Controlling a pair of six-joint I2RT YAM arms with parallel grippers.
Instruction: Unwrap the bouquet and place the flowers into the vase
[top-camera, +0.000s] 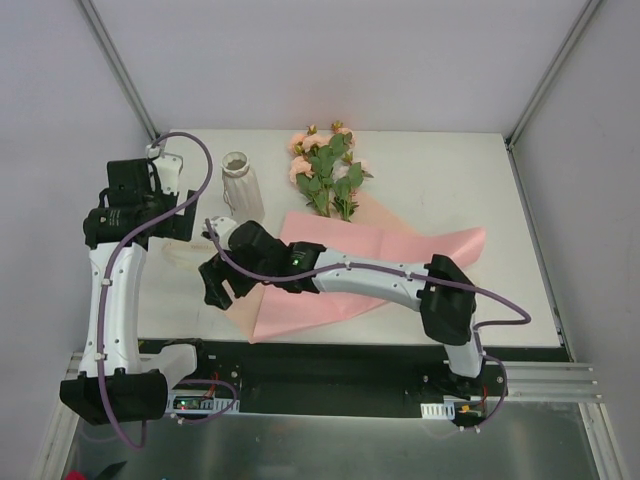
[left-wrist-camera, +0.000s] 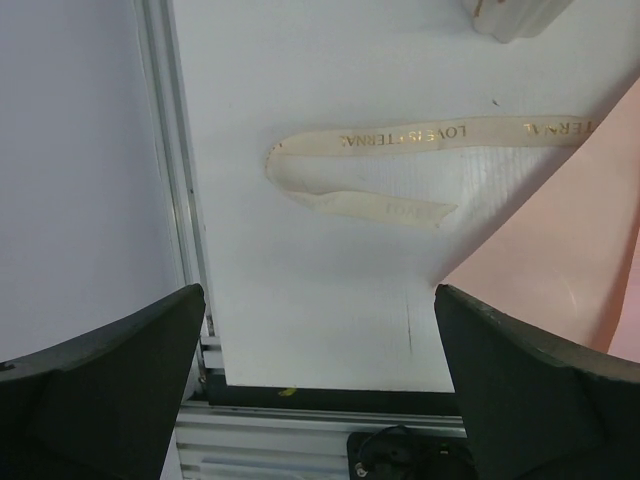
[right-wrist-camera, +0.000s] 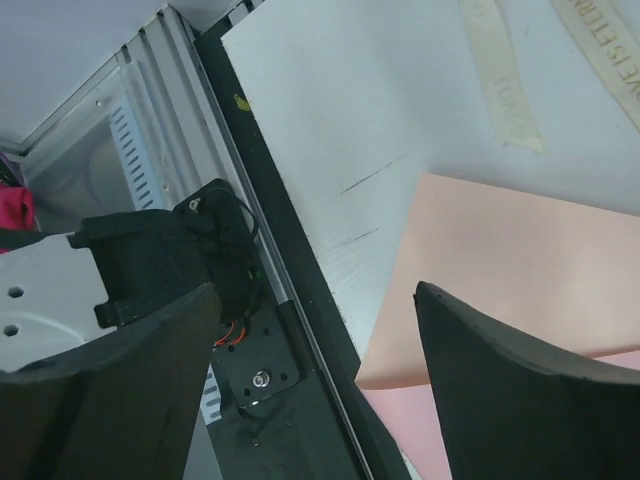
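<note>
From above, there are two arms, one vase (top-camera: 240, 186), one bunch of flowers (top-camera: 326, 170), one sheet of pink paper (top-camera: 375, 268) and one cream ribbon (top-camera: 176, 256) on the white table (top-camera: 450, 180). The paper lies opened flat. The flowers rest with their stems on its far corner and their blooms toward the far edge, too bunched to count. The vase stands just left of the flowers, apart from them and holding no stem. The left hand (top-camera: 178, 215) hangs left of the vase, near it, well apart from the flowers. The right hand (top-camera: 220, 290) is well above the paper's near left corner, with the flowers and vase well beyond it.

In the left wrist view, the left hand (left-wrist-camera: 315, 295) has its two fingers spread wide with nothing between them. Beyond them lies the ribbon (left-wrist-camera: 400, 135), looped on the bare table (left-wrist-camera: 300, 330). The paper's edge (left-wrist-camera: 560, 250) is at the right, and a ribbed bit of the vase (left-wrist-camera: 510, 15) shows at the top.

In the right wrist view, the right hand (right-wrist-camera: 315, 295) is also spread and holds nothing. The paper's corner (right-wrist-camera: 520, 260) lies under and just past the fingers, untouched. Two strips of the ribbon (right-wrist-camera: 500, 80) cross the table (right-wrist-camera: 330, 100) farther off. The flowers and vase are out of view.
</note>
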